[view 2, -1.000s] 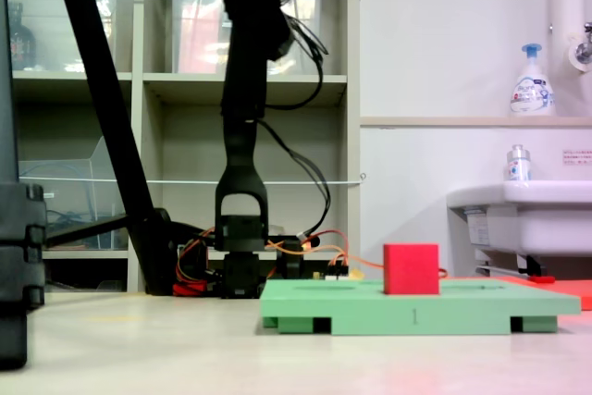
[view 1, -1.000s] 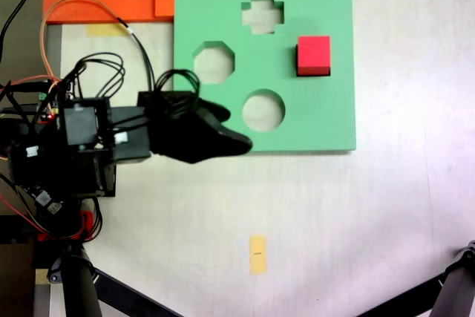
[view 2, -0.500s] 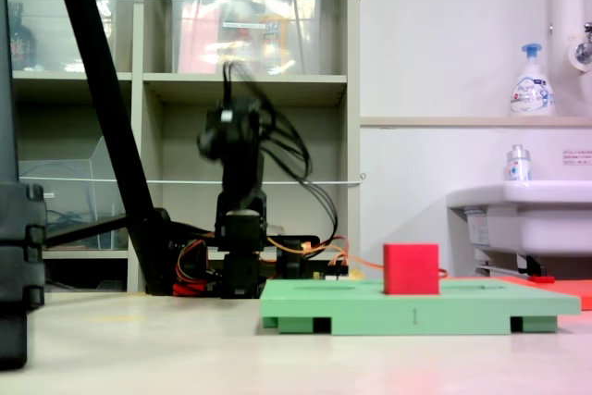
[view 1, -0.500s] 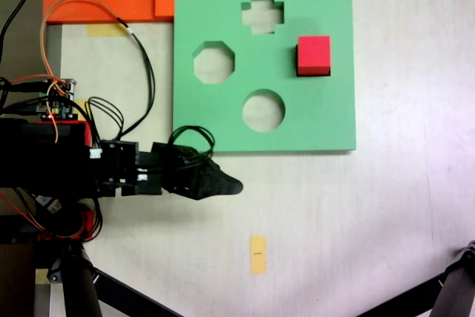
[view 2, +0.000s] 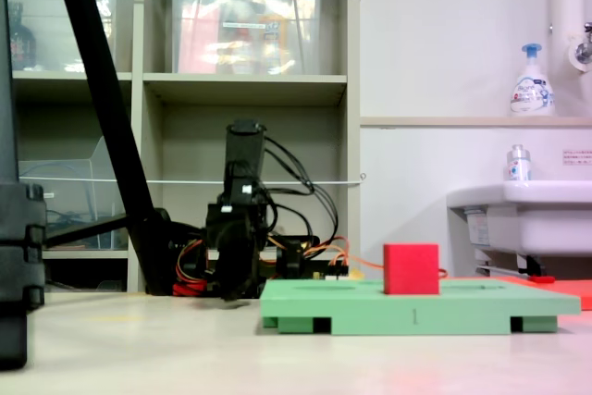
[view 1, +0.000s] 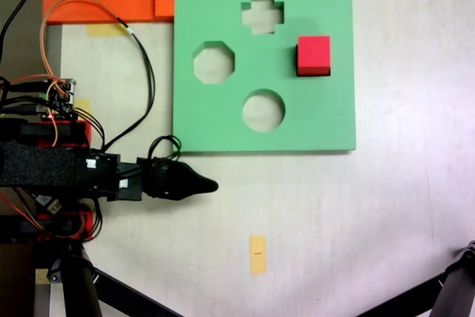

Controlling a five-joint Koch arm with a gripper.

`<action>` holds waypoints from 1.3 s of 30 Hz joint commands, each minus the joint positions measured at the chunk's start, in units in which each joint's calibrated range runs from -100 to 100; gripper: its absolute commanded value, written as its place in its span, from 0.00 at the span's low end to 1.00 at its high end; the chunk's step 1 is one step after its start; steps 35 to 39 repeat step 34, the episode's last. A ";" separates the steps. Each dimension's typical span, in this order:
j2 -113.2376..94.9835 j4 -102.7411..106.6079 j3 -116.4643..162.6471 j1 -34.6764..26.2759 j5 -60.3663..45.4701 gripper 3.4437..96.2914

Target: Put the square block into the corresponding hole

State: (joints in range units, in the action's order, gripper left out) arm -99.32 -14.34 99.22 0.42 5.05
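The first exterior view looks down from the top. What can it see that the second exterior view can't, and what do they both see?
Only the first exterior view shows the board's holes, like the cross hole, and the yellow tape. Only the second exterior view shows the shelves, the sink and the soap bottle. Both exterior views show the red block sitting in the green board and the tool off the board.

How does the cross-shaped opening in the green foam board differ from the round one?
The cross-shaped cut-out has straight edges and notched corners, while the round cut-out has one smooth curved edge. In the first exterior view the cross sits near the top edge of the green foam board, and the circle lies lower, nearer the bottom edge. Both are empty, showing the pale table through them, and both lie to the left of the small red cube.
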 commanded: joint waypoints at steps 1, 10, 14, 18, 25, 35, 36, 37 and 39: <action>-0.68 14.00 0.78 -1.07 -0.78 0.50; -0.68 13.43 0.78 -1.27 -0.68 0.50; -0.68 13.43 0.78 -1.27 -0.63 0.50; -0.68 13.33 0.78 -1.27 -0.63 0.50; -0.68 13.43 0.78 -1.27 -0.68 0.50; -0.68 13.43 0.78 -1.27 -0.68 0.50; -0.68 13.43 0.78 -1.27 -0.68 0.50; -0.68 13.43 0.78 -1.27 -0.68 0.50; -0.68 13.43 0.78 -1.27 -0.68 0.50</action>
